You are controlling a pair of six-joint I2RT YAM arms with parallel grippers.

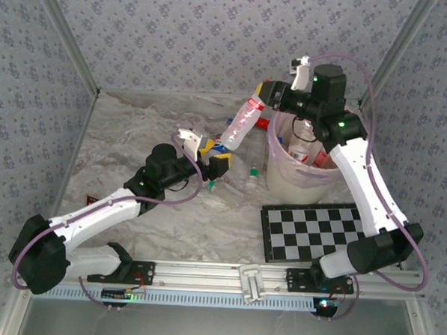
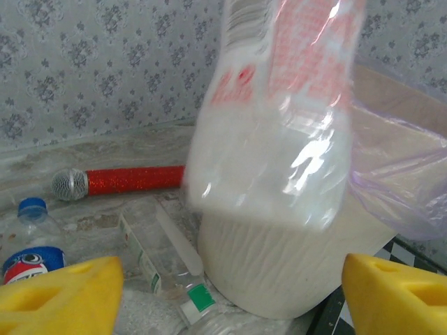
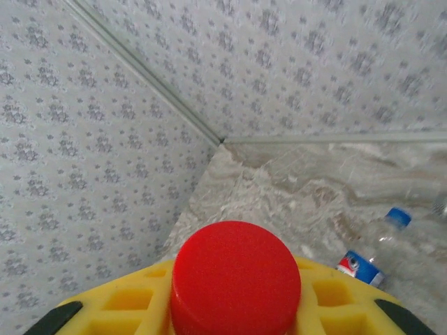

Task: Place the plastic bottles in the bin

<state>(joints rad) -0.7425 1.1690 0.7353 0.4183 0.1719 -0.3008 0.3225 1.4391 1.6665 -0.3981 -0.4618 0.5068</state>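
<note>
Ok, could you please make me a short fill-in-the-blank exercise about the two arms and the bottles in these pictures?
1. The right fingers are shut on a large bottle by its cap, whose colour is ___.
2. The left fingers are not shut but ___.
3. In the left wrist view, the small bottle lying at the left has a top that is ___.

Missing words: red; open; blue.
</note>
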